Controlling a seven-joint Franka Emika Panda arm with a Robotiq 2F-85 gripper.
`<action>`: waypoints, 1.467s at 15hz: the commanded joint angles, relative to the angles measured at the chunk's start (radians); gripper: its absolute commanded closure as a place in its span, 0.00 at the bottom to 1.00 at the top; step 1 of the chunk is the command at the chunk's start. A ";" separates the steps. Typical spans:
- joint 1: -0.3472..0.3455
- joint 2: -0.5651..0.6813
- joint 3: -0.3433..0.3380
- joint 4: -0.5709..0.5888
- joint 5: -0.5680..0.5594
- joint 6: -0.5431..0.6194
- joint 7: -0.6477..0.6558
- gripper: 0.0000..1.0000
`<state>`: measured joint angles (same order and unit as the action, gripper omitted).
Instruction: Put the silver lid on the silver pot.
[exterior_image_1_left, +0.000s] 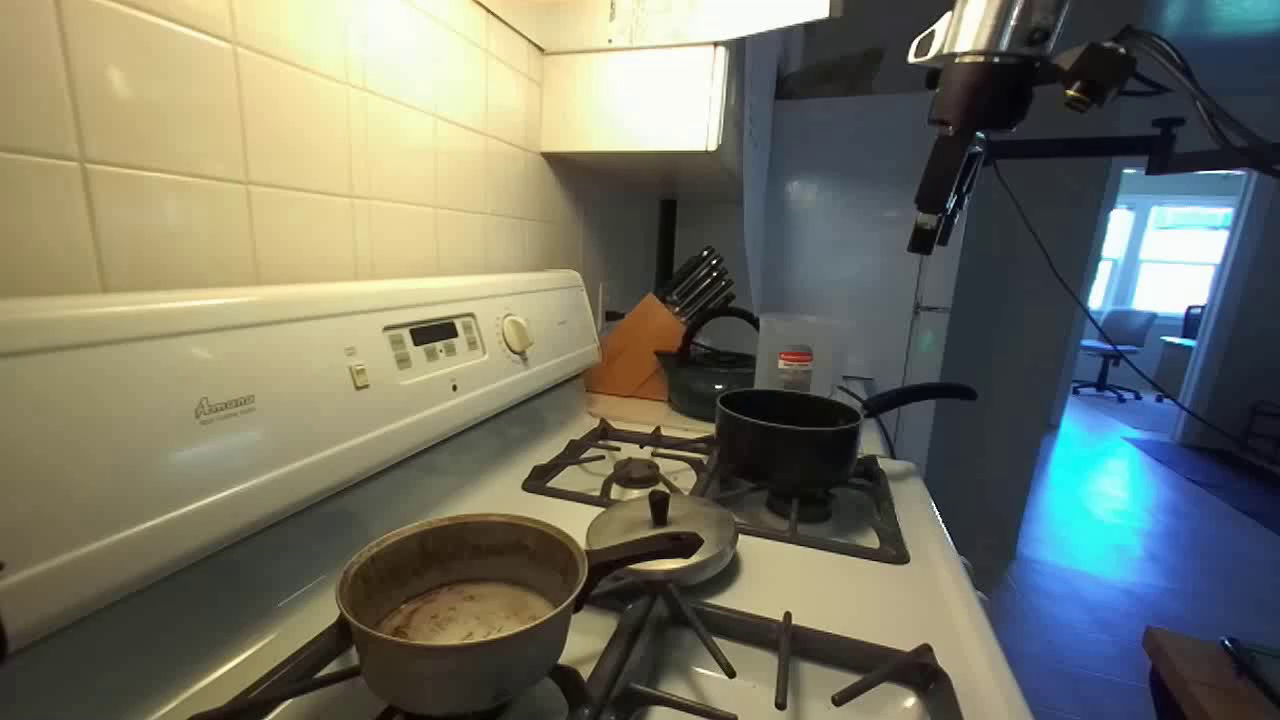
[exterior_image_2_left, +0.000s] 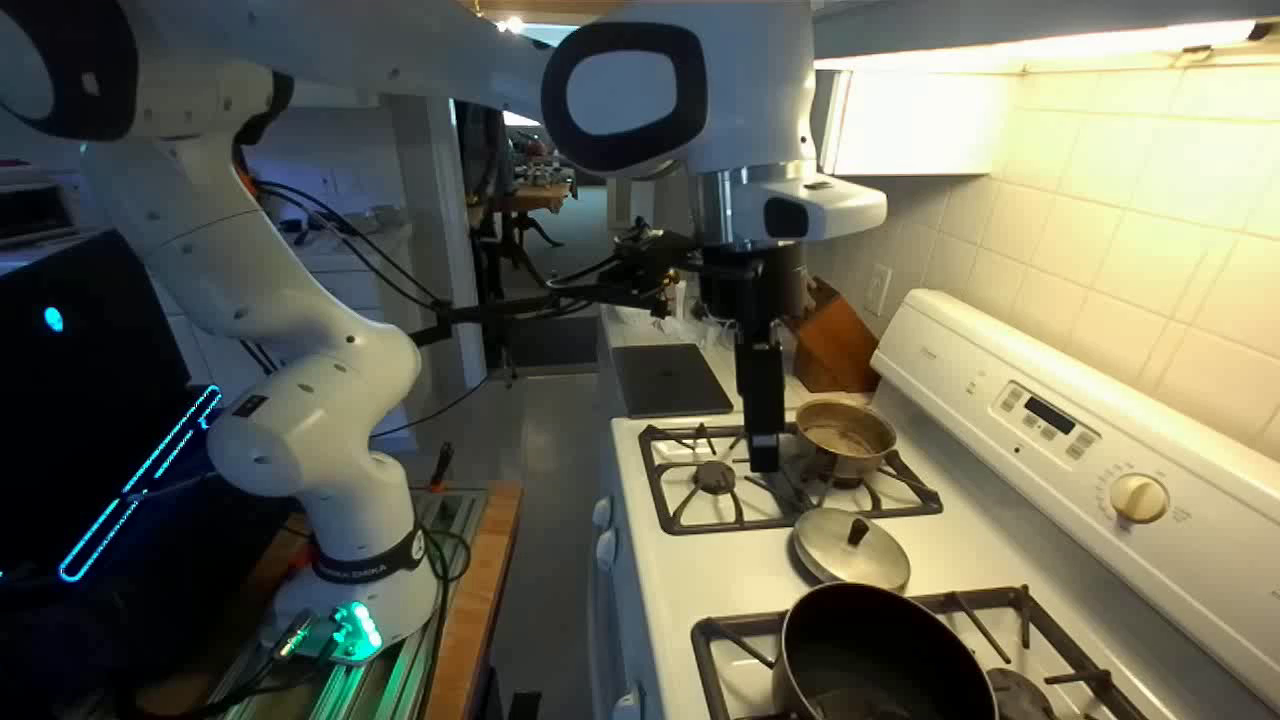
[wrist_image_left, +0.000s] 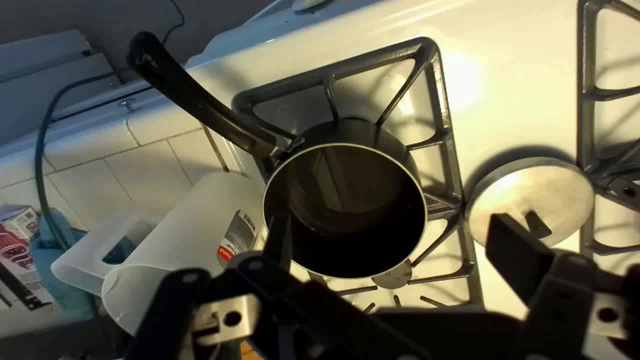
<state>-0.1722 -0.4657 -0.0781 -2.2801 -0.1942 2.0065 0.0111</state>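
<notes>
The silver lid (exterior_image_1_left: 655, 570) lies on the stove top between the two burner grates, its dark knob up; it shows in an exterior view (exterior_image_2_left: 840, 550) and the wrist view (wrist_image_left: 542, 192). The silver pot (exterior_image_1_left: 460, 665) stands uncovered on a grate beside the lid, its inside brownish; it shows in an exterior view (exterior_image_2_left: 845, 445). In the wrist view only a dark tip like its handle (wrist_image_left: 625, 189) shows at the right edge. My gripper (wrist_image_left: 390, 222) is open and empty, fingers wide apart, pointing down well above the stove in both exterior views (exterior_image_1_left: 928, 235) (exterior_image_2_left: 764, 455).
A black pot (exterior_image_1_left: 785, 450) with a long handle stands on the grate on the lid's other side, under my fingers in the wrist view (wrist_image_left: 345, 210). A knife block (exterior_image_1_left: 640, 350), a dark kettle (exterior_image_1_left: 710, 380) and a translucent pitcher (wrist_image_left: 175, 240) stand beyond the stove.
</notes>
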 joint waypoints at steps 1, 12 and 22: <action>0.010 0.000 -0.008 0.002 -0.004 -0.003 0.003 0.00; 0.033 0.071 -0.008 0.050 -0.010 0.033 -0.055 0.00; 0.010 0.000 -0.008 0.002 -0.004 -0.003 0.003 0.00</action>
<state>-0.1722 -0.4657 -0.0781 -2.2801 -0.1942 2.0065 0.0111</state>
